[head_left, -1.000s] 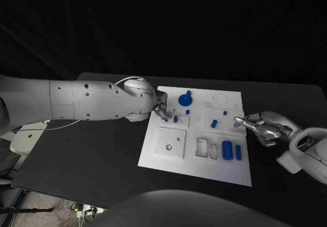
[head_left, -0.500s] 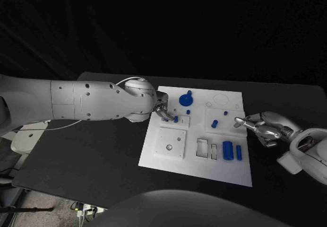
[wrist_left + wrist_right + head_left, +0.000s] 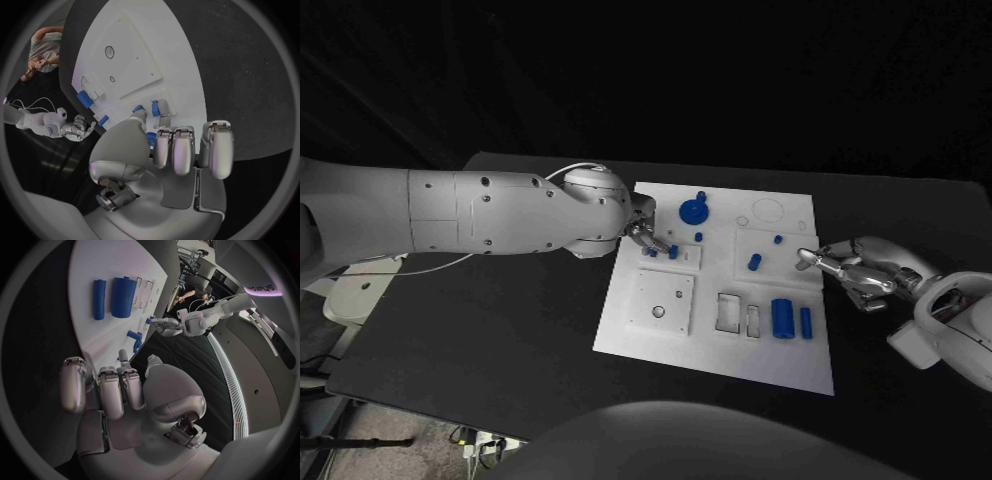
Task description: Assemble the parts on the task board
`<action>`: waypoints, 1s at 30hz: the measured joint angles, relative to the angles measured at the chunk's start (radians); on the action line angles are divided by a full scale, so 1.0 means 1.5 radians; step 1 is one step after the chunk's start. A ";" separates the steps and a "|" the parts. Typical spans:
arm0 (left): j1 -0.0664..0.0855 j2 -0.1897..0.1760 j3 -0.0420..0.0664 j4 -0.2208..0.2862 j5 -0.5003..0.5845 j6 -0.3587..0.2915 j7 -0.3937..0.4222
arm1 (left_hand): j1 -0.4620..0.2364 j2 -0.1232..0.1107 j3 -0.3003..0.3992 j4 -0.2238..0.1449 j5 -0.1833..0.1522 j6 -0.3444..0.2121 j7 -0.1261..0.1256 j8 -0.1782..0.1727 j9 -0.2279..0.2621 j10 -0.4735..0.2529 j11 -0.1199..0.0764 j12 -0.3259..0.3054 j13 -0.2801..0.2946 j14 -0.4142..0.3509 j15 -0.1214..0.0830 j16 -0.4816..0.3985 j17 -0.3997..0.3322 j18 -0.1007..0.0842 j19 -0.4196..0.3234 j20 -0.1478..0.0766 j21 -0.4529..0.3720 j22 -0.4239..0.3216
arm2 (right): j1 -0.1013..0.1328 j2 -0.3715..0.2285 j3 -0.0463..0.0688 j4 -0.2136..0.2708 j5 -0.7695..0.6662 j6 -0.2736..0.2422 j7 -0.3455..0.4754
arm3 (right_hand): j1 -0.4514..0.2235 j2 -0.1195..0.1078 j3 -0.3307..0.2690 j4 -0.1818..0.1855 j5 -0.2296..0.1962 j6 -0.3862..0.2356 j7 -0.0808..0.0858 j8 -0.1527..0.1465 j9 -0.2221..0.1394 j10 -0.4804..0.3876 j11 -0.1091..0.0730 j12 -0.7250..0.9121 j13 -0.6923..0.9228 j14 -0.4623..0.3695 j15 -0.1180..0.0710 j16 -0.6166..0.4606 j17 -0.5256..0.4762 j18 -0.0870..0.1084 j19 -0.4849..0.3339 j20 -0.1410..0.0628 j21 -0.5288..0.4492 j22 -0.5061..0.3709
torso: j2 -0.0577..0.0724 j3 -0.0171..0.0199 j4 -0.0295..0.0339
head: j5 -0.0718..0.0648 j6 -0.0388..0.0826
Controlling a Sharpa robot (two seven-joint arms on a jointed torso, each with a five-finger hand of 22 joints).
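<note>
The white task board [image 3: 678,338] lies mid-table. My left hand [image 3: 643,236] hovers over its left upper part, thumb and one finger either side of a small blue peg [image 3: 651,252]; a second peg [image 3: 671,252] stands just beside it. In the left wrist view the hand [image 3: 164,150] has its other fingers curled, and blue pieces [image 3: 154,107] show at the fingertips. My right hand [image 3: 849,270] stays at the board's right edge with fingers curled and nothing in it; its own view shows the same hand [image 3: 119,390].
On the board are a round blue knob [image 3: 692,211], a blue peg [image 3: 753,262], a thick blue cylinder [image 3: 782,318] and a thin one [image 3: 805,321] beside empty slots [image 3: 730,311]. A square plate with a hole [image 3: 661,300] sits lower left.
</note>
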State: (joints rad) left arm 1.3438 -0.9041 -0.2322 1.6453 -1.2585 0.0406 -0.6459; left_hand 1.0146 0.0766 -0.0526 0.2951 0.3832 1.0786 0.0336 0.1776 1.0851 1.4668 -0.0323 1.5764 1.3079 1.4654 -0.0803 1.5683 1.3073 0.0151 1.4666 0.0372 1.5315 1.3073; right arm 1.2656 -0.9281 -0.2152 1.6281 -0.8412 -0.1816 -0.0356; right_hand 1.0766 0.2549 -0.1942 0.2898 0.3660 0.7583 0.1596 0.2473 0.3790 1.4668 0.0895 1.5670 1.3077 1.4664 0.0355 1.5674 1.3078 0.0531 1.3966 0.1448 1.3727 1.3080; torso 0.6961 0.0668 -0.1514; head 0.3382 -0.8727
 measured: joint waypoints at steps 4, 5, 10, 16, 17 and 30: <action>0.000 -0.001 0.000 0.001 0.000 -0.004 0.000 | -0.006 0.006 -0.002 -0.001 0.018 0.000 0.000 0.004 0.003 0.000 0.000 0.000 0.000 0.000 0.000 0.000 0.000 0.000 0.000 0.000 0.000 0.000 | 0.000 0.000 0.000 0.000 0.000 0.000 0.000 | 0.000 0.000 0.000 0.000 0.003 0.000 0.000 0.000 0.000 0.000 0.000 0.000 0.000 0.000 0.000 0.000 0.000 0.000 0.000 0.000 0.000 0.000 | 0.000 0.0001 0.0000 | 0.000 0.000; 0.000 -0.001 0.000 0.001 0.000 -0.005 0.000 | -0.006 0.006 -0.002 -0.001 0.028 0.000 0.000 0.004 0.004 0.000 0.000 0.000 0.000 0.000 0.000 0.000 0.000 0.000 0.000 0.000 0.000 0.000 | 0.000 0.000 0.000 -0.001 0.000 0.000 0.000 | 0.000 0.000 0.000 0.000 0.003 0.000 0.000 0.000 0.000 0.000 0.000 0.000 0.000 0.000 0.000 0.000 0.000 0.000 0.000 0.000 0.000 0.000 | 0.000 0.0000 0.0000 | 0.000 0.000; 0.000 -0.001 0.000 0.004 0.001 -0.012 0.001 | -0.009 0.009 -0.001 -0.002 0.129 -0.007 0.000 0.008 0.008 0.000 0.000 0.000 0.000 0.000 0.000 0.000 0.000 0.000 0.000 0.000 0.000 0.000 | 0.000 0.000 0.000 -0.001 0.000 0.000 0.000 | 0.000 0.000 0.000 0.000 0.003 0.000 0.000 0.000 0.000 0.000 0.000 0.000 0.000 0.000 0.000 0.000 0.000 0.000 0.000 0.000 0.000 0.000 | 0.000 -0.0002 0.0000 | 0.000 0.000; 0.000 -0.004 0.000 0.006 0.006 -0.018 0.001 | -0.005 0.005 0.013 -0.002 0.186 -0.009 -0.002 0.010 0.009 0.000 0.000 0.000 0.000 0.000 0.000 0.000 0.000 0.000 0.000 0.000 0.000 0.000 | 0.000 0.000 0.000 -0.001 0.000 0.000 0.000 | 0.000 0.000 0.000 0.000 0.003 0.000 0.000 0.000 0.000 0.000 0.000 0.000 0.000 0.000 0.000 0.000 0.000 0.000 0.000 0.000 0.000 0.000 | 0.000 -0.0001 0.0000 | 0.001 0.000; 0.000 -0.004 0.000 0.006 0.007 -0.018 0.001 | -0.004 0.004 0.013 -0.002 0.192 -0.010 -0.003 0.010 0.009 0.000 0.000 0.000 0.000 0.000 0.000 0.000 0.000 0.000 0.000 0.000 0.000 0.000 | 0.000 0.000 0.000 -0.001 0.000 0.000 0.000 | 0.000 0.000 0.000 0.000 0.003 0.000 0.000 0.000 0.000 0.000 0.000 0.000 0.000 0.000 0.000 0.000 0.000 0.000 0.000 0.000 0.000 0.000 | 0.000 -0.0001 0.0000 | 0.001 0.000; 0.000 -0.006 0.000 0.007 0.017 -0.017 0.001 | 0.004 -0.004 0.034 -0.003 0.231 -0.010 -0.003 0.016 0.009 0.000 0.000 0.000 0.000 0.000 0.000 0.000 0.001 0.000 0.000 0.000 0.000 0.000 | -0.001 0.000 0.000 -0.001 0.000 0.000 0.000 | 0.000 0.000 0.000 0.000 0.003 0.000 0.000 0.000 0.000 0.000 0.000 0.000 0.000 0.000 0.000 0.000 0.000 0.000 0.000 0.000 0.000 0.000 | 0.000 -0.0001 -0.0004 | 0.001 0.000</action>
State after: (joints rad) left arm 1.3436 -0.9131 -0.2318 1.6561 -1.2329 0.0147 -0.6440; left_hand 1.0208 0.0710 -0.0009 0.2909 0.7291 1.0644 0.0299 0.2012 1.0986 1.4668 -0.0323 1.5764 1.3079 1.4654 -0.0803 1.5683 1.3081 0.0150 1.4666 0.0373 1.5315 1.3073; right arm 1.2648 -0.9285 -0.2152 1.6266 -0.8411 -0.1814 -0.0359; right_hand 1.0766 0.2549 -0.1942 0.2898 0.3700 0.7583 0.1597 0.2473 0.3791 1.4668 0.0895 1.5670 1.3077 1.4664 0.0355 1.5673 1.3075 0.0531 1.3966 0.1448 1.3727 1.3077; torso 0.6962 0.0667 -0.1520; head 0.3394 -0.8727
